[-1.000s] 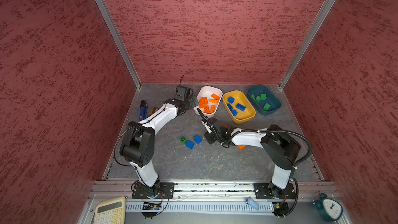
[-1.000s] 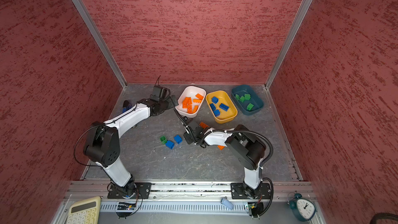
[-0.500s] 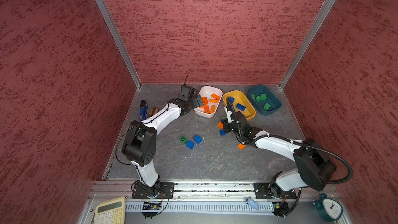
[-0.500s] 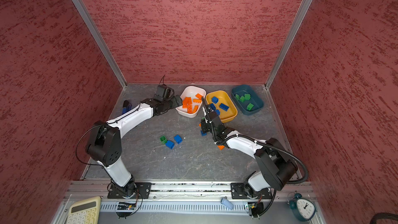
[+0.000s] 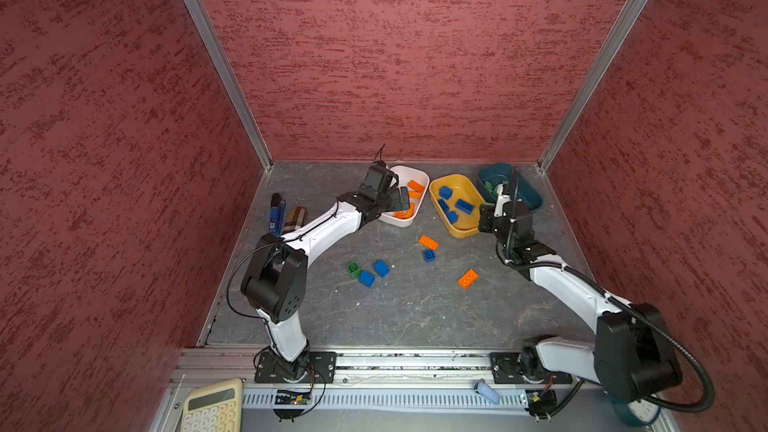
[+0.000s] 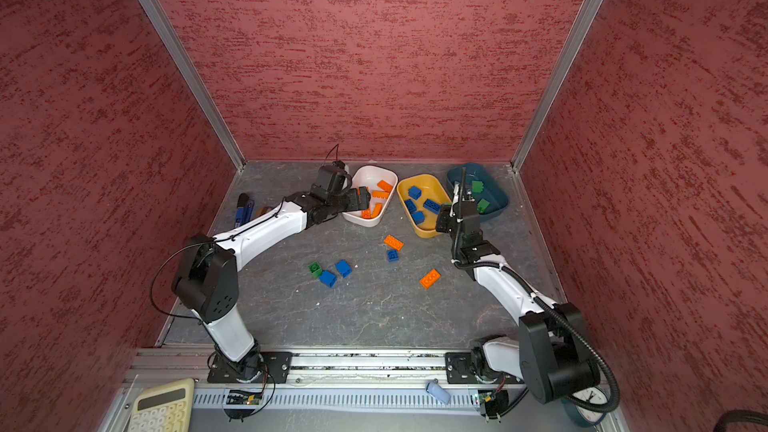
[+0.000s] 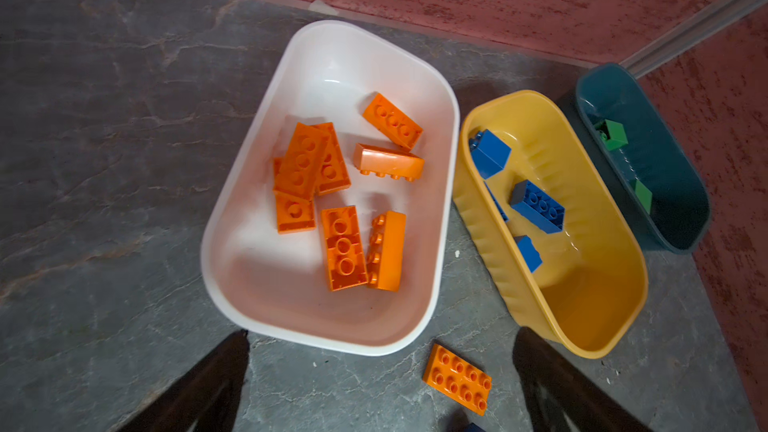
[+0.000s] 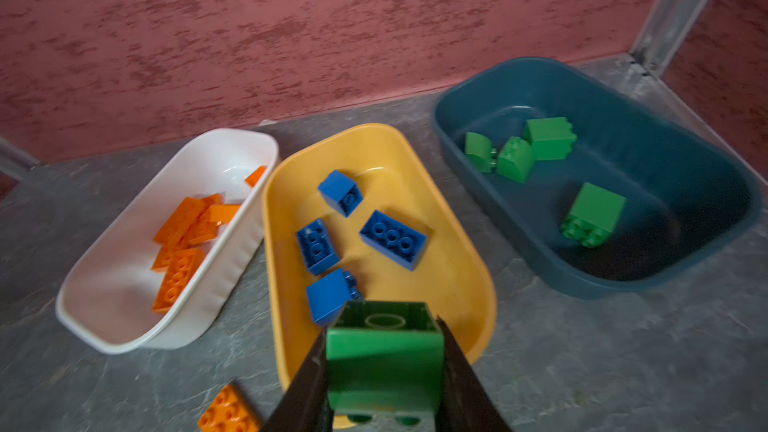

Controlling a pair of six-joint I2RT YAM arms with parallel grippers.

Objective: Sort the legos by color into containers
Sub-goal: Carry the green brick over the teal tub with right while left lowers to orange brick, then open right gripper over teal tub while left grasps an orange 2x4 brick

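While my left tool (image 7: pixel 380 338) hangs spread wide, empty, over the white plastic tub (image 7: pixel 257 284), my right tool (image 8: pixel 382 332) clamps a green studded plastic brick (image 8: pixel 384 363).

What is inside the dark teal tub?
Four green bricks lie inside the teal tub, three clustered, one apart. In both top views the right arm covers part of it.

Counted three tubs (image 7: pixel 590 305), seven blue bricks (image 8: pixel 392 238) (four tubbed, three loose), six green bricks (image 8: pixel 550 137) (four tubbed, one held, one loose) and roughly nine orange bricks (image 7: pixel 343 247), two of them loose.
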